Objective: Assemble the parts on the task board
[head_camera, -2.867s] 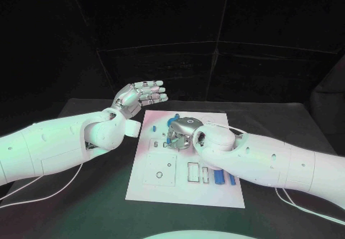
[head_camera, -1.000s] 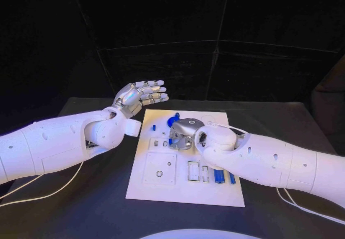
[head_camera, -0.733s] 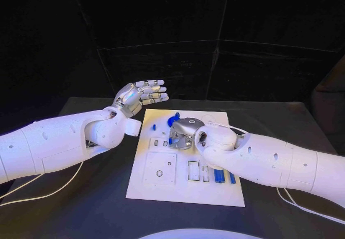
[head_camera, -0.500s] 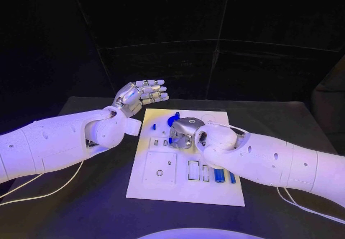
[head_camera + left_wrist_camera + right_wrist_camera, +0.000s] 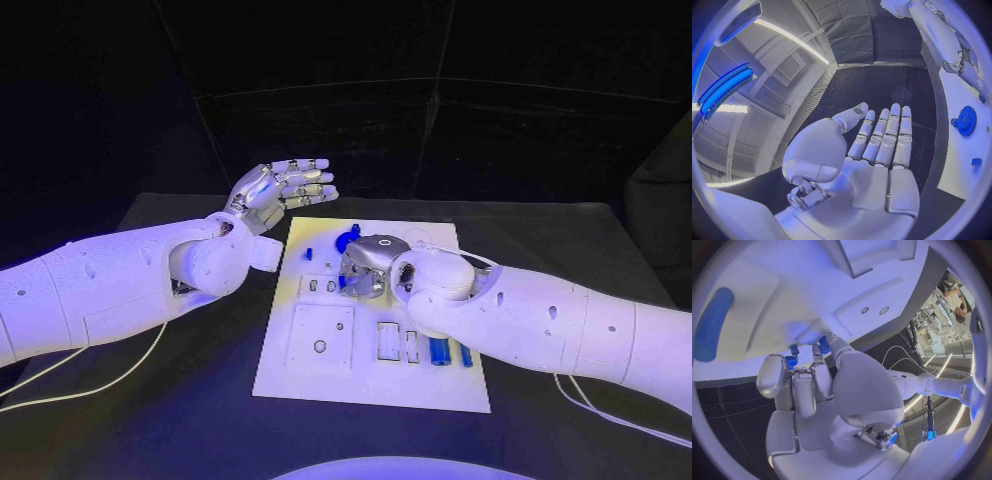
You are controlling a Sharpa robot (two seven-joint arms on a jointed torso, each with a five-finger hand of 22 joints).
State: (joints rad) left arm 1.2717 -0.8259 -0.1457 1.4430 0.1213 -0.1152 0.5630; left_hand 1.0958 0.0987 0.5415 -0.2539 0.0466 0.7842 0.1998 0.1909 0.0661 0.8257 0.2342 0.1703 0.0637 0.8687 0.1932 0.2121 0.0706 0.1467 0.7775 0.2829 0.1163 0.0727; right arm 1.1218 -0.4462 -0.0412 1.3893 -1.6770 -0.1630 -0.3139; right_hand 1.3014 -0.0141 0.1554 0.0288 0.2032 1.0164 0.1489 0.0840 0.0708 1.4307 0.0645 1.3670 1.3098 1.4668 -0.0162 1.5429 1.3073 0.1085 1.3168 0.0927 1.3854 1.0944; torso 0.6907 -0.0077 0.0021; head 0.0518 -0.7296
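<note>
We find the left hand raised, fingers apart, empty; the right hand pinches a small blue part over the task board.

right hand is above the white task board, fingertips not touching it, small blue parts right at the fingers. a long blue part lies on the board well off from the hand.

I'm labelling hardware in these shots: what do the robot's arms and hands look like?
Both arms are smooth white shells, thick and rounded, with small dark dots. The left hand and right hand are silver metal with jointed fingers. Thin white cables trail from the arms onto the black table.
</note>
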